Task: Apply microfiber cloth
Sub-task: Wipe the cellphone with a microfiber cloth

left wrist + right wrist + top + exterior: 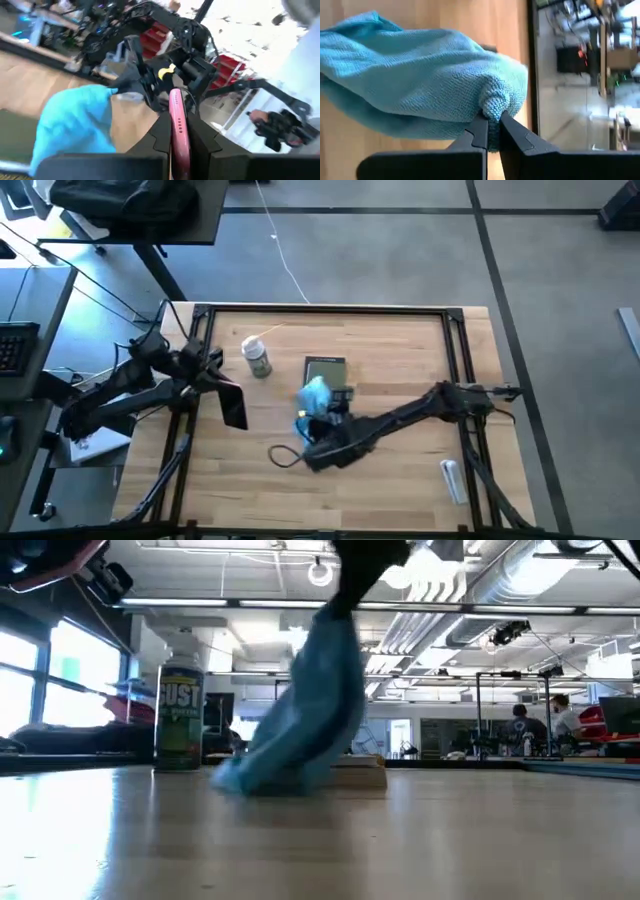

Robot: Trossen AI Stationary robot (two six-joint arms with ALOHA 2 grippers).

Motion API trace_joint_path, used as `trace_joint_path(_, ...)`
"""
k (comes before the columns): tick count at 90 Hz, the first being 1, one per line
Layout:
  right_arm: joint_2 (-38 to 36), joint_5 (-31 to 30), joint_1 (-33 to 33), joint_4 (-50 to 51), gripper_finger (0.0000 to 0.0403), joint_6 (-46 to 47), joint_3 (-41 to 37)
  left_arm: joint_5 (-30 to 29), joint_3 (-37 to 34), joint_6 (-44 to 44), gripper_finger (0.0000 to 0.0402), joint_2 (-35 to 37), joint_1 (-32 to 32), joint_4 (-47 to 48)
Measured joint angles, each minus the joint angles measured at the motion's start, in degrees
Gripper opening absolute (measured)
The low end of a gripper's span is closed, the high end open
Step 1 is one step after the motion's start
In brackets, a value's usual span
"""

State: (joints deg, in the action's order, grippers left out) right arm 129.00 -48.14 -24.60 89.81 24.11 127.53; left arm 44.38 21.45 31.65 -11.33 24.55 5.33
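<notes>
Two grippers, each holding something

Your right gripper (491,122) pinches the blue cloth (316,394) mid-table, its lower end touching the book (325,369). Your left gripper (178,131), at the table's left edge, grips a pink phone (178,125). You'll find a can (258,358) standing left of the book.

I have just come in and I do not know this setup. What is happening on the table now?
The right gripper holds a light blue cloth pinched by a fold; the cloth hangs down beside the book in the middle of the table. The left gripper, at the table's left edge, holds a pink phone. A can stands behind them.
</notes>
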Motion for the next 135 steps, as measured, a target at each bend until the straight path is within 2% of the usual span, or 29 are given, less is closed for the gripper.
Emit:
trace_joint_path(7, -2.95, -0.01, -1.7, -0.89, 0.0, 0.38, -2.02, -1.89, -3.53, 2.66, 0.001, 0.0, -3.06, -6.71)
trace_joint_path(23, -8.75, -1.14, -4.13, -1.23, 0.0, 9.16, -9.88, -10.66, -11.73, 6.87, 0.001, -0.28, -12.44, -19.16)
trace_joint_path(36, -13.89, 0.65, -5.47, -0.89, 0.0, 16.99, -18.11, -19.29, -14.9, 6.49, 0.001, -0.89, -21.78, -23.3)
trace_joint_path(43, -15.97, 2.49, -6.36, -4.36, 0.0, 18.86, -23.26, -25.14, -15.23, 4.31, 0.001, -1.66, -26.78, -23.74)
trace_joint_path(57, -19.62, 5.76, -7.89, -20.8, 0.0, 16.77, -31.35, -37.96, -15.21, 1.22, 0.001, -4.88, -35.84, -24.21)
trace_joint_path(75, -19.94, 14.64, -7.95, -51.43, 0.0, 4.61, -37.52, -54.91, -15.19, 2.98, 0.001, -14.31, -46.54, -24.84)
trace_joint_path(84, -19.91, 14.18, -7.62, -63.9, 0.0, -0.92, -40.96, -62.67, -15.21, 6.65, 0.001, -20.84, -52.03, -27.0)
trace_joint_path(97, -19.51, 13.2, -6.23, -79.92, 0.0, -8.05, -45.52, -71.22, -15.19, 10.83, 0.001, -30.48, -58.67, -35.35)
trace_joint_path(113, -16.21, 12.72, -3.9, -93.18, 0.0, -14.3, -49.77, -80.0, -15.12, 18.04, 0.001, -41.04, -63.2, -43.52)
trace_joint_path(123, -15.7, 10.95, -2.75, -91.47, 0.0, -18.19, -49.06, -82.7, -14.99, 23.89, 0.001, -46.56, -64.47, -44.77)
trace_joint_path(135, -19.67, 6.66, -3.17, -71.97, 0.0, -24.56, -43.34, -84.27, -13.88, 29.32, 0.001, -52.36, -65.52, -44.69)
